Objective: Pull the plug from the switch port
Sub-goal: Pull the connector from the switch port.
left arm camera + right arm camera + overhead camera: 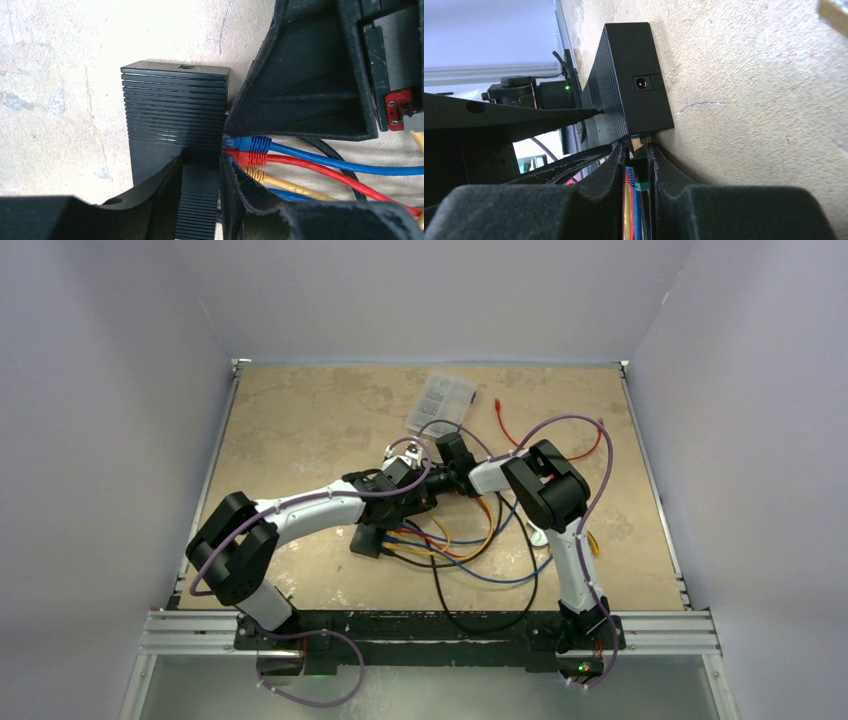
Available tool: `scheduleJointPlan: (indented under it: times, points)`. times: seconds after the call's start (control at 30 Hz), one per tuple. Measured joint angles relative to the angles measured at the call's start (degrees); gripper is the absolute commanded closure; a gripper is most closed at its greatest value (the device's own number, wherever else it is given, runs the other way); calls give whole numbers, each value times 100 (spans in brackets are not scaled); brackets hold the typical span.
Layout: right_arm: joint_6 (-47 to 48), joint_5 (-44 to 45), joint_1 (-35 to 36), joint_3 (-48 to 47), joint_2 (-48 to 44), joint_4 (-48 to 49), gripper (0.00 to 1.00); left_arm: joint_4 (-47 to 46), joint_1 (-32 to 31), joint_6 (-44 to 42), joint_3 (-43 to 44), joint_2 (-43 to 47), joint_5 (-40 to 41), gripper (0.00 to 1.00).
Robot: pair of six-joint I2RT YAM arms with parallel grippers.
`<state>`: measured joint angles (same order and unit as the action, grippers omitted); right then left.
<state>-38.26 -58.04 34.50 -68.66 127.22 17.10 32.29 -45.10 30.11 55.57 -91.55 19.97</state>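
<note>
Low in the right wrist view, the right gripper (636, 147) has its jaws squeezed down to a narrow slot on the plug (640, 186), right where it enters the switch (629, 85). Nothing is out yet: the plug looks seated in its socket, so by my read the grip is made and only the pull is left. Over in the left wrist view, the left gripper (200, 167) comes up from the bottom edge, jaws still closing on the ribbed switch to brace it on the table (60, 75). Blue cable (325, 160), red cable (325, 172) and yellow cable (290, 182) sit plugged in along the switch's right side, just below the right gripper's finger at upper right.
</note>
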Motion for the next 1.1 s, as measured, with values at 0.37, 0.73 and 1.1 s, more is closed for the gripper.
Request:
scheduleJointPlan:
  times: [0.37, 0.73, 1.1]
  points:
    - [273, -2, 4, -17, -13, -109, 100, 9, -35, 337, 4, -7, 111, 73]
    - [584, 4, -4, -9, -138, -527, 100, -9, 367, 334, -131, 68, 387, 74]
    - [752, 452, -2, -581, -162, -1379, 100, -92, 387, 131, -170, 94, 299, 75]
